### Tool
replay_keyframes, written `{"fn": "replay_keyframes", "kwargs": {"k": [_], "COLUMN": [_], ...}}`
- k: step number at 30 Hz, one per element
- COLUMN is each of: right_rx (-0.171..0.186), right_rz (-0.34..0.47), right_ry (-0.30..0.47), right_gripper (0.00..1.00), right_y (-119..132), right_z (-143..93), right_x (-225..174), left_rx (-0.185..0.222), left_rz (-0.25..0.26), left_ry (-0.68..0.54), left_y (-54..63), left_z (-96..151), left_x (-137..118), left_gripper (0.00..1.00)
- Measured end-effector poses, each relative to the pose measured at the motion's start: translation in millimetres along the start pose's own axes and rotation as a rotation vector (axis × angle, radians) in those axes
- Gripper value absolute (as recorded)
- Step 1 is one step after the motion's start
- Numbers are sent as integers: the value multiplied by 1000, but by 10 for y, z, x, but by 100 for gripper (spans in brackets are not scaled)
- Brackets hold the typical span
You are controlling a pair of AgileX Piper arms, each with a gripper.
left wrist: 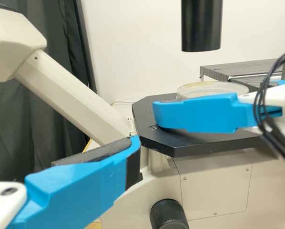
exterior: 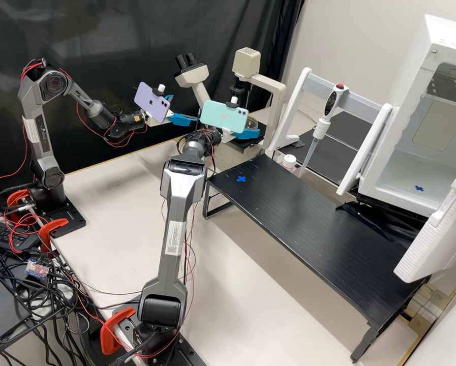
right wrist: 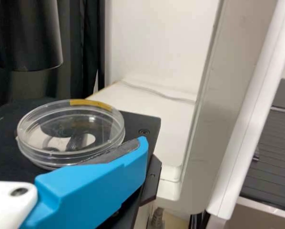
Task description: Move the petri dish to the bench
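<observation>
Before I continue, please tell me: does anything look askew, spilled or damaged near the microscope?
Nothing stands out there: the petri dish lies flat on the black stage, with no spill or crack to be seen. Elsewhere, only the cables look untidy, tangled near the arm bases.

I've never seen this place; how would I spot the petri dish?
Find the big cream microscope beside the black curtain. On its flat black stage lies the petri dish. Unlike the opaque parts around it, it is clear, round and shallow, with a yellow strip at its rim.
</observation>
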Motion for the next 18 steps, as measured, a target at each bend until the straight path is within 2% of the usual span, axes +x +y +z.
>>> {"fn": "replay_keyframes", "kwargs": {"k": [9, 10, 18], "right_rx": [-4, -7, -2], "right_rz": [-17, -12, -7], "right_ry": [-24, -23, -41], "right_gripper": [100, 0, 0], "right_y": [-118, -118, -168], "right_z": [71, 65, 84], "right_x": [82, 96, 173], "left_rx": [0, 0, 0], "left_rz": [0, 0, 0], "left_ry": [0, 0, 0], "left_y": [0, 0, 0], "left_z": [0, 0, 0], "left_x": [0, 0, 0], "left_gripper": [100, 100, 100]}}
